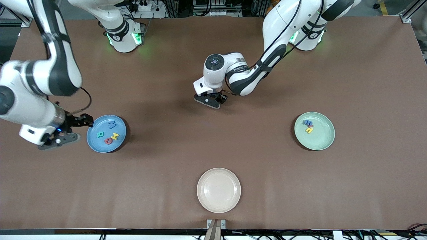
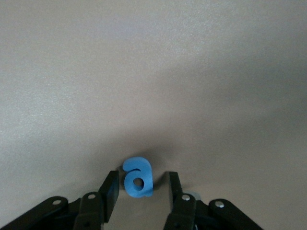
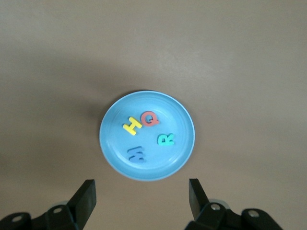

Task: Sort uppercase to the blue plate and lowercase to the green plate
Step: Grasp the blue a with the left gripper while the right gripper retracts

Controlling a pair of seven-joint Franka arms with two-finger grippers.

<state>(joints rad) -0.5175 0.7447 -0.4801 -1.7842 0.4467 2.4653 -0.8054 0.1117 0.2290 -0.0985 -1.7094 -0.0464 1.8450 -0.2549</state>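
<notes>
You see the cream plate [image 1: 218, 190] well clear, the blue a [image 2: 137, 177] between the spread left gripper [image 2: 142, 191] fingers, untouched, and the right gripper [image 3: 142, 197] spread over the blue plate [image 3: 147, 135].

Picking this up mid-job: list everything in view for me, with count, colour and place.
blue plate: one, toward the right arm's end; holds yellow H, blue M, green R, red Q.
green plate: one, pale mint, toward the left arm's end; holds a small cluster of letters, blue and yellow visible.
cream plate: one, nearest the front camera.
blue a: one, on the table between the left gripper's fingers.
left gripper: around the a.
right gripper: open, beside the blue plate.
</notes>
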